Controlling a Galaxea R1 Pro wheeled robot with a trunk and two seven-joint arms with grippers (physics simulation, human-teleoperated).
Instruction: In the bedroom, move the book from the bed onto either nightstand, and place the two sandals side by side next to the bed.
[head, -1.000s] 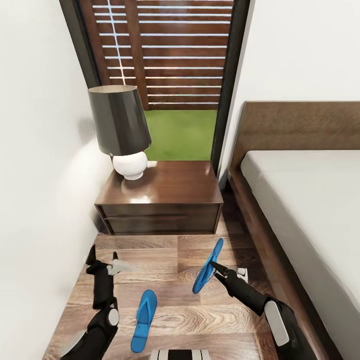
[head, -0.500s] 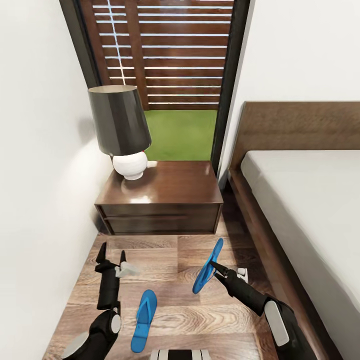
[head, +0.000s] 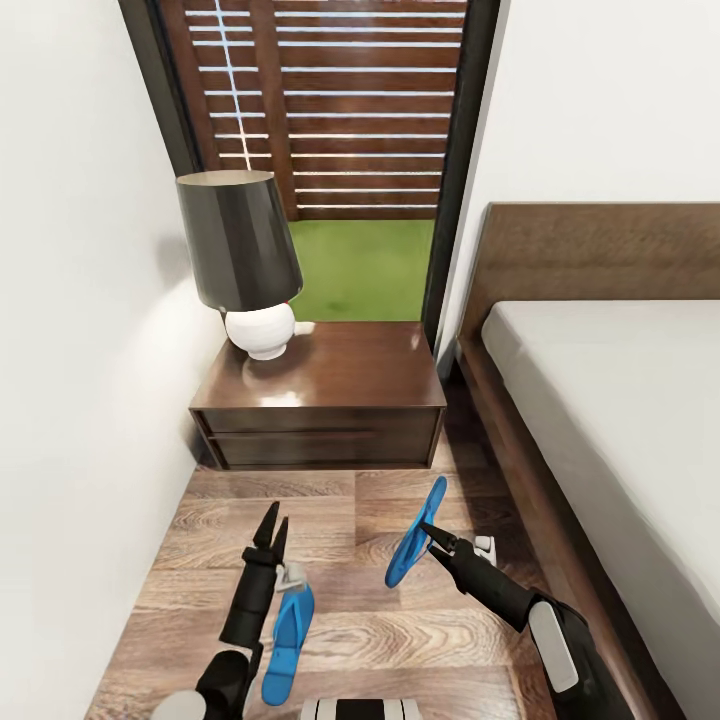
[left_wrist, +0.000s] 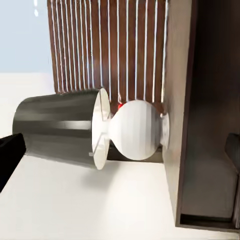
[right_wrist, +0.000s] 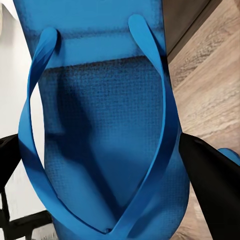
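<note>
Between right fingers (head: 428, 531): raised sandal (head: 415, 533).

White walls (head: 80, 300); wood-plank floor (head: 340, 520). Tall dark-framed window (head: 330, 150), slatted fence, grass beyond. Dark-shaded lamp (head: 240, 250) with white base on glossy brown two-drawer cabinet (head: 320, 400), beside low bed (head: 610, 400).

- The wood-plank floor (head: 340, 520) is carrying the nightstand (head: 320, 405), the bed (head: 600, 420) beside it, and one blue sandal (head: 288, 630) lying flat near my base.
- The nightstand is bearing a dark-shaded lamp (head: 245, 265).
</note>
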